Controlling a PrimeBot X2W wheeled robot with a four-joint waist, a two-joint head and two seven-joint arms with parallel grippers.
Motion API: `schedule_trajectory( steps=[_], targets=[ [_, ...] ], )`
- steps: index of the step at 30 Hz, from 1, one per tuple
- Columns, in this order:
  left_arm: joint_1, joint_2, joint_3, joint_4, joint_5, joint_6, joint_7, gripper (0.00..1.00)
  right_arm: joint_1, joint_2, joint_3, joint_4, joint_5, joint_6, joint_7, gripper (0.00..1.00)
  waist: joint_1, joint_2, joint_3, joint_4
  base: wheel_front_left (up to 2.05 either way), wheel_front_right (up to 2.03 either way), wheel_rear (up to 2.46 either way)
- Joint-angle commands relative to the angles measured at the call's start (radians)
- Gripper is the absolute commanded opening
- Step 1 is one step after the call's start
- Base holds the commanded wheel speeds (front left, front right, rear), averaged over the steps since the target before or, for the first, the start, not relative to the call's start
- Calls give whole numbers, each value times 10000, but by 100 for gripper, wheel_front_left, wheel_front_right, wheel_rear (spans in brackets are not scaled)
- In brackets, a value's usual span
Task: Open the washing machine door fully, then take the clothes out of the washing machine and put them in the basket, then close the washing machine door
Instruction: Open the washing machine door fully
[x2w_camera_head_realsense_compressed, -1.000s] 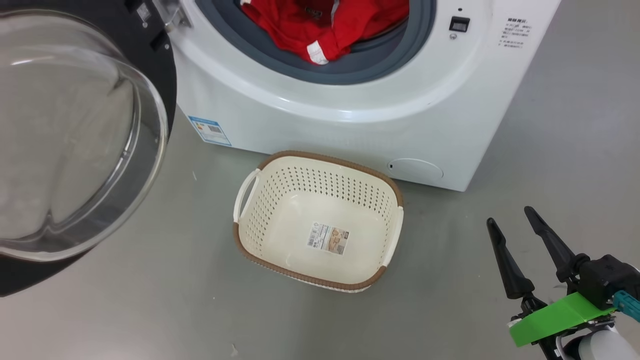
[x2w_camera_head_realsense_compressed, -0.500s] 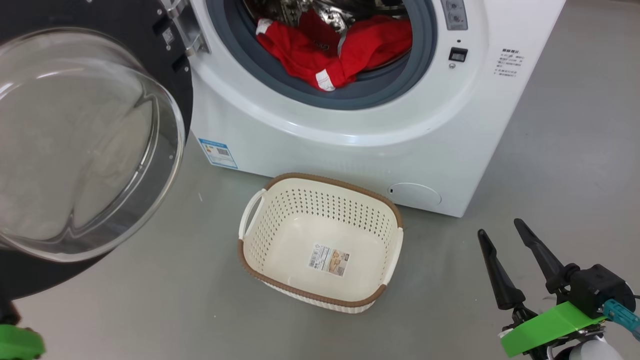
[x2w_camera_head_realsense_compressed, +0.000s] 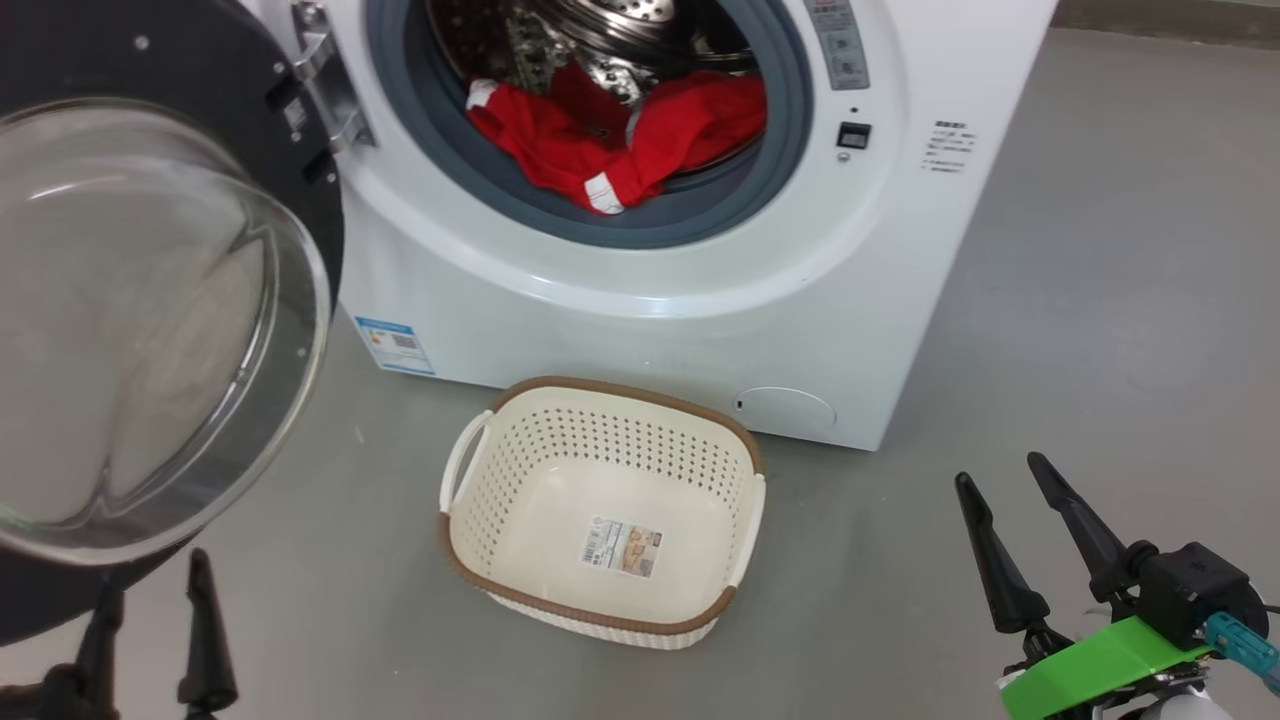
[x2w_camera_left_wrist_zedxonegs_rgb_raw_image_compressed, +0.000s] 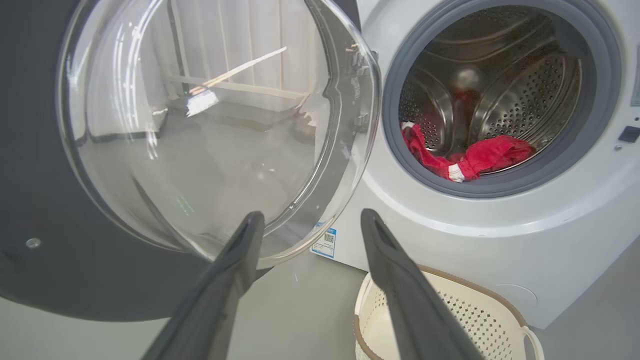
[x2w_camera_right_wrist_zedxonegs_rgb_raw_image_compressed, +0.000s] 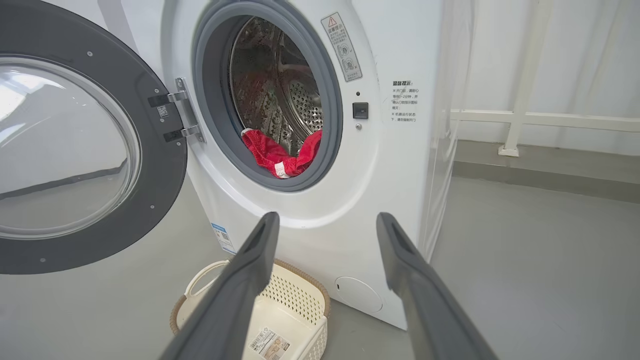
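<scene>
The washing machine (x2w_camera_head_realsense_compressed: 600, 330) stands with its door (x2w_camera_head_realsense_compressed: 150, 320) swung wide open to the left, glass bowl facing me. Red clothes (x2w_camera_head_realsense_compressed: 610, 140) lie at the front of the steel drum, partly over the grey ring. On the floor before the machine sits the cream basket (x2w_camera_head_realsense_compressed: 620, 388), holding just its paper label. My left gripper (x2w_camera_head_realsense_compressed: 155, 580) is open at the lower left, just under the door's rim. My right gripper (x2w_camera_head_realsense_compressed: 1000, 470) is open at the lower right, clear of everything. Left wrist view: open left gripper (x2w_camera_left_wrist_zedxonegs_rgb_raw_image_compressed: 311, 215), door (x2w_camera_left_wrist_zedxonegs_rgb_raw_image_compressed: 200, 125), clothes (x2w_camera_left_wrist_zedxonegs_rgb_raw_image_compressed: 475, 160). Right wrist view: open right gripper (x2w_camera_right_wrist_zedxonegs_rgb_raw_image_compressed: 327, 216), clothes (x2w_camera_right_wrist_zedxonegs_rgb_raw_image_compressed: 280, 155), basket (x2w_camera_right_wrist_zedxonegs_rgb_raw_image_compressed: 300, 267).
Grey floor (x2w_camera_head_realsense_compressed: 1100, 300) stretches free to the right of the machine. A white railing (x2w_camera_right_wrist_zedxonegs_rgb_raw_image_compressed: 520, 75) and pale wall stand behind and to the right. The open door (x2w_camera_right_wrist_zedxonegs_rgb_raw_image_compressed: 75, 150) takes up the room on the left.
The head camera has tilted up, so more of the drum shows. My left gripper has come into the lower left of the head view. The right gripper holds its place.
</scene>
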Motion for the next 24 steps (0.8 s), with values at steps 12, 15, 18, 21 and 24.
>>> schedule_trajectory(
  steps=[12, 15, 18, 21, 24],
  targets=[
    [621, 286, -1227, -1436, -62, -53, -49, 100, 7, 94, -239, -345, 7, 63, -65, 100, 0, 0, 26, -1856, 0, 0, 0],
    [747, 308, -1376, -1604, -114, -53, -49, 100, 18, 134, -302, -348, 0, 63, -65, 100, 0, 0, 16, -2241, 0, 0, 0],
    [908, 319, -1496, -1741, -153, -53, -49, 100, 12, 151, -386, -367, -4, 63, -65, 100, 0, 0, 15, -2617, 0, 0, 0],
    [1047, 320, -1569, -1895, -169, -53, -49, 100, 14, 141, -495, -390, -4, 63, -65, 100, 0, 0, 21, -2927, 0, 0, 0],
    [1127, 314, -1596, -2001, -179, -53, -49, 100, 42, 132, -604, -408, 2, 63, -65, 100, 0, 0, 48, -3152, 0, 0, 0]
  ],
)
